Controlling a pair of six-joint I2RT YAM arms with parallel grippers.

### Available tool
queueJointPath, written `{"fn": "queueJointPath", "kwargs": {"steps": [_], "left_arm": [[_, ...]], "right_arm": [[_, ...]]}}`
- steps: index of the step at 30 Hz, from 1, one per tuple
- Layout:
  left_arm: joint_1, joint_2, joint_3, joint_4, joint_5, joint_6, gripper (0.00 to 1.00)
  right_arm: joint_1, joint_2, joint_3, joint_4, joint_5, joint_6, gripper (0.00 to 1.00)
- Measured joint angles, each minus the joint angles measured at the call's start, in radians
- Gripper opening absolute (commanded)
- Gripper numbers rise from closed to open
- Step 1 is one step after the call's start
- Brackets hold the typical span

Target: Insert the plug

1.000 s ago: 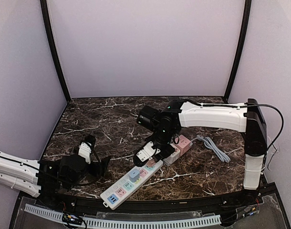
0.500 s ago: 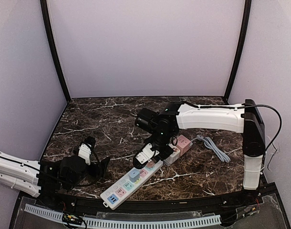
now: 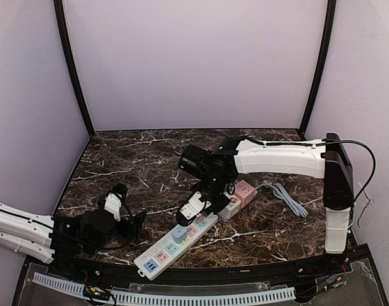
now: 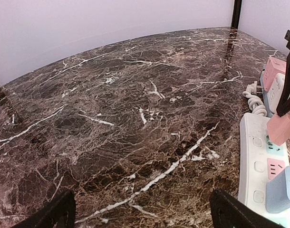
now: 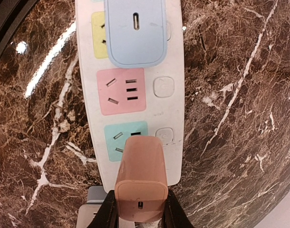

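The right pincer [image 5: 140, 211] is gripping the plug [image 5: 139, 171], its two fingers pressing on the flat sides at the rear end, so the front is hanging free over the teal socket [image 5: 117, 138] of the strip [image 5: 176, 57]. The prongs are facing away from the wrist camera, so whether they are touching the slots cannot be told. The plug is looking like a small, stiff block of pink plastic, probably light, with smooth rounded sides that could be slipping or twisting under a push. The flat-side hold near the back seems right, since it is leaving the prong end clear and letting the force run straight down. Seating it is likely calling for a firm, square press. The strip is looking light too and is lying on polished marble, so it may be sliding. Just beyond the teal socket a pink socket [image 5: 121, 91] is sitting free, and past that a blue plug [image 5: 135, 31] is already occupying the next one. No brand, label or writing is showing on any of these, only a small slot-shaped port on each plug's end face. Well apart on the table [image 4: 111, 118], the left pincer [image 4: 145, 216] is resting with fingers spread, holding nothing.
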Motion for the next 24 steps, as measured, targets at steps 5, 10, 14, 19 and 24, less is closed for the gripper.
{"fn": "queueJointPath", "kwargs": {"steps": [5, 10, 14, 19, 24], "left_arm": [[0.000, -0.002, 0.000, 0.000, 0.000, -0.001, 0.99], [0.000, -0.006, 0.000, 0.000, 0.000, -0.001, 0.99], [0.001, -0.006, 0.000, 0.000, 0.000, -0.002, 0.99], [0.001, -0.008, 0.000, 0.000, 0.000, -0.002, 0.99], [0.001, -0.013, 0.000, 0.000, 0.000, -0.002, 0.99]], "right_arm": [[0.007, 0.000, -0.001, 0.003, 0.004, -0.004, 0.00], [0.021, -0.003, -0.008, 0.016, 0.010, -0.006, 0.00], [0.028, -0.012, -0.023, 0.026, 0.020, -0.006, 0.00], [0.034, -0.026, -0.045, 0.042, 0.040, -0.005, 0.00], [0.035, -0.032, -0.055, 0.050, 0.047, -0.002, 0.00]]}}
